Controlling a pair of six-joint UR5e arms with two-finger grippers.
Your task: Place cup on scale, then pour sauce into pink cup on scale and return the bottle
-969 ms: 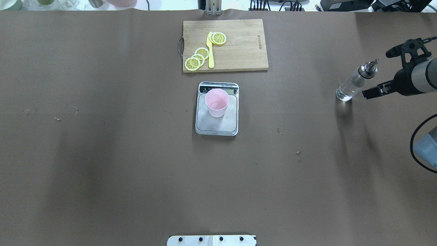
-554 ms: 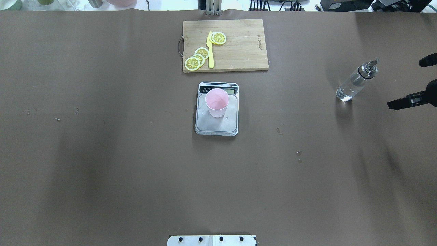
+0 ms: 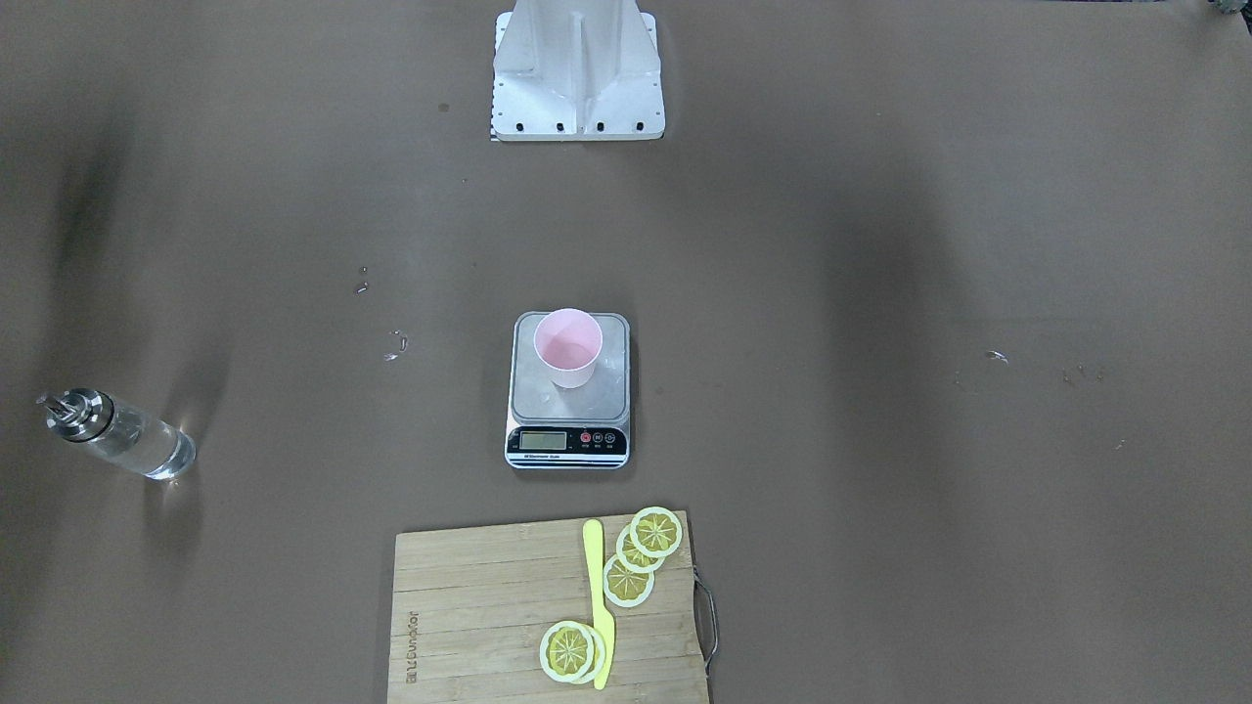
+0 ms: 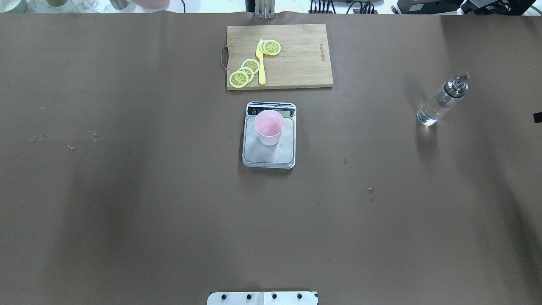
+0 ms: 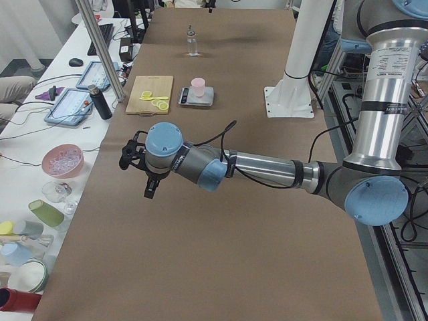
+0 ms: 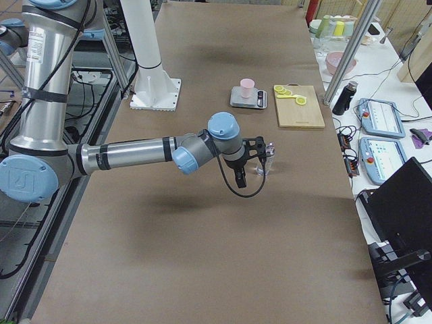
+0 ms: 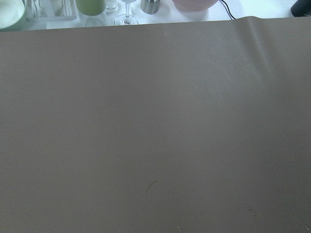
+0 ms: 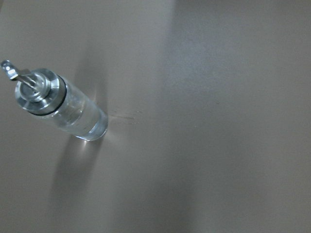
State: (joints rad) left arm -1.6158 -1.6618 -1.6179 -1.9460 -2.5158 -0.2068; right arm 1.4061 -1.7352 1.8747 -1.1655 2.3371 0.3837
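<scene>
The pale pink cup [image 4: 269,127] stands upright on the scale [image 4: 269,157] at mid-table, also in the front-facing view [image 3: 567,347] on the scale [image 3: 567,396]. The clear glass bottle [image 4: 440,101] with its metal spout stands alone at the right; the right wrist view shows it [image 8: 58,104] with clear sauce inside. My right gripper [image 6: 240,181] hangs beside the bottle [image 6: 268,156], apart from it; only a sliver shows at the overhead edge [image 4: 537,117]. My left gripper [image 5: 151,187] hovers over bare table far to the left. I cannot tell whether either gripper is open or shut.
A wooden cutting board [image 4: 296,63] with lemon slices [image 4: 243,73] and a yellow knife [image 4: 261,61] lies just behind the scale. The robot's base plate [image 4: 262,298] is at the near edge. Bowls and cups [image 5: 61,160] sit beyond the table's back edge, at the left.
My right gripper has drawn back to the right, away from the bottle, almost out of the overhead view. The bottle, cup and scale have not moved.
</scene>
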